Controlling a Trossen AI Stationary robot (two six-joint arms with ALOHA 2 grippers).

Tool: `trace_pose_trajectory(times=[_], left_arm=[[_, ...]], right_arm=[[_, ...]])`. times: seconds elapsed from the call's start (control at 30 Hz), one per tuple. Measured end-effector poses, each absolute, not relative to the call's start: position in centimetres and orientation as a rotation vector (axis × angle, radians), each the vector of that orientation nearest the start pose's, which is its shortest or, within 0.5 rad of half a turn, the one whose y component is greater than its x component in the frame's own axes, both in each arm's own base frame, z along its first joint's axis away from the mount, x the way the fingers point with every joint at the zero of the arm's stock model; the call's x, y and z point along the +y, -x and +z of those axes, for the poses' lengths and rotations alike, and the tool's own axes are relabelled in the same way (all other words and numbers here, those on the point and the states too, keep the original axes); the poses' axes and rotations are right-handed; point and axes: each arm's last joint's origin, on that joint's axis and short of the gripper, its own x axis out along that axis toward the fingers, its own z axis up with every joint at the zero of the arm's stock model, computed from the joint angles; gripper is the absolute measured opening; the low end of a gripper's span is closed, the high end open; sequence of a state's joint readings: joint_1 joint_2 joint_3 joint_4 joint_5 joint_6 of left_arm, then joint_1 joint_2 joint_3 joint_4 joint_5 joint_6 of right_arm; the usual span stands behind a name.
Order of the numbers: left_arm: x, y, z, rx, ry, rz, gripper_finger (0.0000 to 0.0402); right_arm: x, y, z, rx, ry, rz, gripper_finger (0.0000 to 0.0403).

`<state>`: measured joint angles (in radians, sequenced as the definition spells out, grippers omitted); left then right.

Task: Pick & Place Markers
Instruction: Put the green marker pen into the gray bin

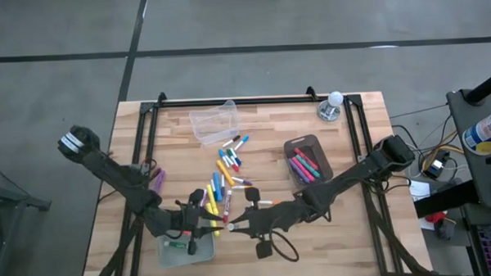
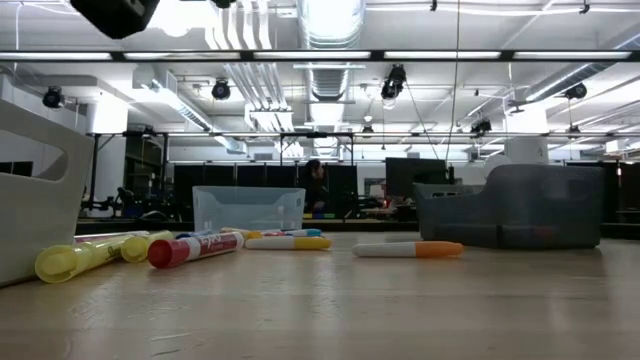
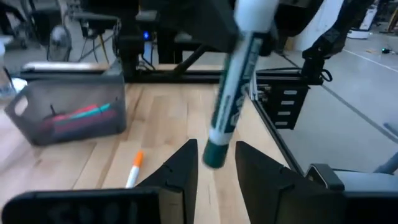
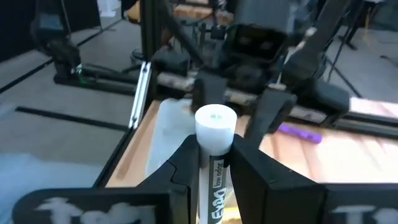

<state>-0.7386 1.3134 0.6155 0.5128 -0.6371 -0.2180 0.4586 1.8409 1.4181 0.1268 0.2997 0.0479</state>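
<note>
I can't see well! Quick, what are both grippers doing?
Left gripper: open around the marker's green tip, not holding it.
Right gripper: closed, holding the white marker.

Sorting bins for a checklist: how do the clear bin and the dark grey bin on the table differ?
The clear bin is see-through and looks empty; the dark grey bin is smoky dark and holds red and pink markers. The clear bin lies toward the table's far middle, the dark grey bin toward the right arm's side. Both are open-topped plastic tubs.

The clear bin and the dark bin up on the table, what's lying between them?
Between the clear bin and the dark bin, the high view shows bare wood and a few loose markers near the clear one.
</note>
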Motion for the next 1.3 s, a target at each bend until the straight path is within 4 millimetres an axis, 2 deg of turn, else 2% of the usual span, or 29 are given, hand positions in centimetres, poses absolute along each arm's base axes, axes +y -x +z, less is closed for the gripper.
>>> trace_pose_trajectory(times=[0.2,0.43,0.6,0.83,0.97,1.17,1.3], left_arm=[[-17.9,-22.2,22.2,0.116,0.037,-0.142,0.0123],[-18.2,-23.2,22.2,0.104,0.000,-0.044,0.0152],[-18.4,-23.4,23.0,0.078,-0.002,-0.055,0.0154],[-18.4,-23.4,22.9,0.081,-0.004,-0.055,0.0152],[-18.4,-23.4,22.9,0.082,0.004,-0.055,0.0127],[-18.4,-23.4,22.8,0.089,0.003,-0.051,0.0046],[-18.4,-23.4,22.8,0.094,0.004,-0.050,0.0046]], right_arm=[[17.8,-39.6,27.9,0.272,0.059,0.142,0.0063],[17.6,-39.7,27.9,0.265,0.052,0.138,0.0063],[17.8,-39.6,27.8,0.265,0.048,0.143,0.0063],[17.7,-39.7,28.0,0.224,0.044,0.143,0.0063],[17.8,-39.6,27.9,0.229,0.046,0.147,0.0063],[17.7,-39.6,27.7,0.231,0.046,0.147,0.0069],[17.7,-39.6,27.5,0.241,0.033,0.145,0.0074]])
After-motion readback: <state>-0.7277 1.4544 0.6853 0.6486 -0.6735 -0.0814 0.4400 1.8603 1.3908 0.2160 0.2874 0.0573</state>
